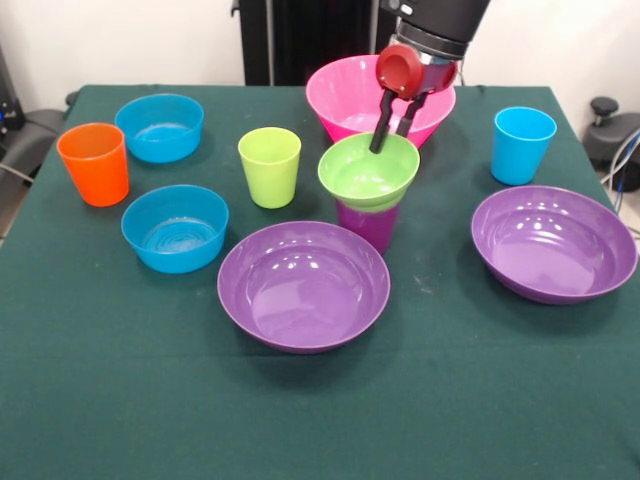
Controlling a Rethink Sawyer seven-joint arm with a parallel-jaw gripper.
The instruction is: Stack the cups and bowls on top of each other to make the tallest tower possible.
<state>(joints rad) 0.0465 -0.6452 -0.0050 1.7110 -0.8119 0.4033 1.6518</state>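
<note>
The small green bowl (366, 178) sits on the upright purple cup (367, 224) at the table's middle, forming a low tower. My gripper (389, 140) comes down from above and its fingers straddle the green bowl's far rim, wide open. The big pink bowl (340, 100) stands just behind. A wide purple bowl (303, 287) lies in front of the tower and another (553, 243) at the right. The lime green cup (270, 166) stands left of the tower, the orange cup (93, 163) far left, the light blue cup (523, 145) at the right. Two blue bowls (160, 127) (175, 228) are on the left.
All stand on a dark green tablecloth (320, 420). The robot's black pedestal (300, 40) is at the far edge, close behind the pink bowl. Cables and a chair base show past the table's right side.
</note>
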